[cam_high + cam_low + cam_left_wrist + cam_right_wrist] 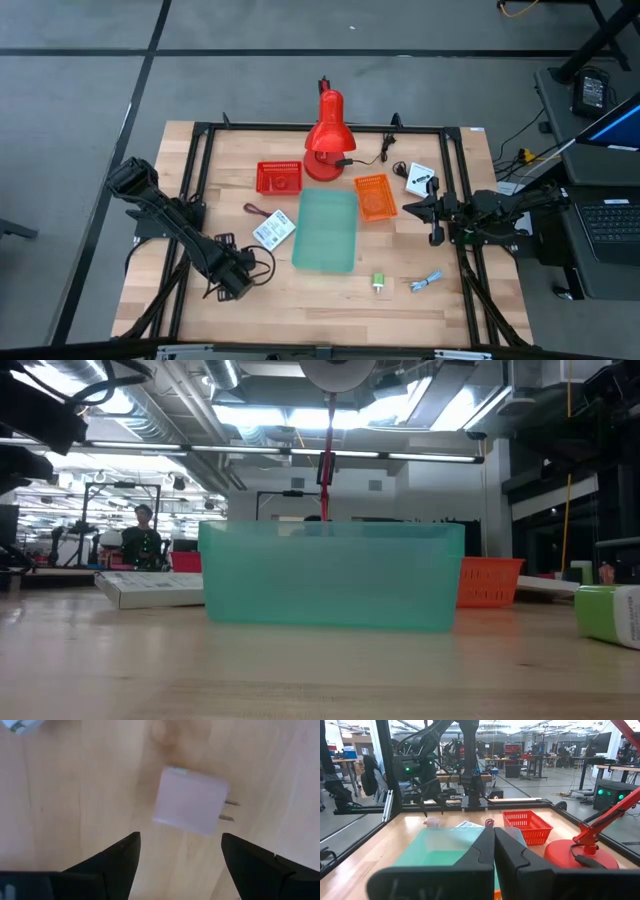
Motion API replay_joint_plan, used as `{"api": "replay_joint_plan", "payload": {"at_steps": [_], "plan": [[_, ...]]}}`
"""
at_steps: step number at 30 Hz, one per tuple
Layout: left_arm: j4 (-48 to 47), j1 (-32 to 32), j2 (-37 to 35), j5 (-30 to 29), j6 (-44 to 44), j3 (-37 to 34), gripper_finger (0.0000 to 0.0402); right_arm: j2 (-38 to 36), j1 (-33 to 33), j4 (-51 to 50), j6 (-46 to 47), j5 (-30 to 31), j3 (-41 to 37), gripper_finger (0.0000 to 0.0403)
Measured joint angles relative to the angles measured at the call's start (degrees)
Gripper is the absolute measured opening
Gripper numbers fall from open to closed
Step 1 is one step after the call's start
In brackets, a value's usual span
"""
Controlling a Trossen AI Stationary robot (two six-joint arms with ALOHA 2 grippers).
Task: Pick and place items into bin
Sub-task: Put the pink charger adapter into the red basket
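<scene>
- the wooden bench [330, 290] carries a black frame, both arms and everything else.
- the teal bin [326, 231] stands at the middle of the bench; in the low view its translucent wall [330, 575] hides whatever lies behind it.
- the red desk lamp [327, 140] stands near the far edge, behind the bin; the low view cuts off its head and shows little more than the stem.
- the red basket [279, 177] sits beside the lamp's base toward the left edge, the orange basket [375, 196] just beside the bin toward the right edge.
- the left gripper [232, 281] hangs low over the near-left part of the bench with its fingers [117, 862] spread wide, holding nothing; between and just beyond them a pink plug adapter [191, 807] lies on the wood, two prongs sticking out, not touched by either finger.
- a black cable [262, 265] loops right beside that gripper; it is part of the arm's own wiring.
- the right gripper [412, 208] waits near the right edge beside the orange basket, fingers [517, 860] pressed together on nothing.
- a white printed card [273, 231] lies just left of the bin, a small dark looped thing [252, 210] beyond it, too small to name.
- a white packet [420, 177] lies toward the far-right corner, partly under the right arm.
- a green block [380, 283] and a blue-white clip [428, 282] lie near the near edge, right of the bin, apart from each other.
</scene>
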Motion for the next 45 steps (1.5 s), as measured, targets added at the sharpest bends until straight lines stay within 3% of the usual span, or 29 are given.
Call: {"api": "replay_joint_plan", "payload": {"at_steps": [15, 24, 45], "plan": [[0.33, 0.11, 0.0, -1.18, 2.46, 0.0, 0.0273, 0.0, 0.0, -0.02, -0.28, -0.49, 0.0, 0.0], [7.35, 0.11, -0.02, -3.52, 8.26, 0.0, 0.0274, -0.01, 0.0, -0.04, -0.33, -0.51, 0.0, 0.0], [6.76, 0.11, 2.38, -5.48, 8.43, -0.02, 0.0274, 0.0, 0.0, -0.11, -0.35, -0.56, 0.0, 0.0]]}}
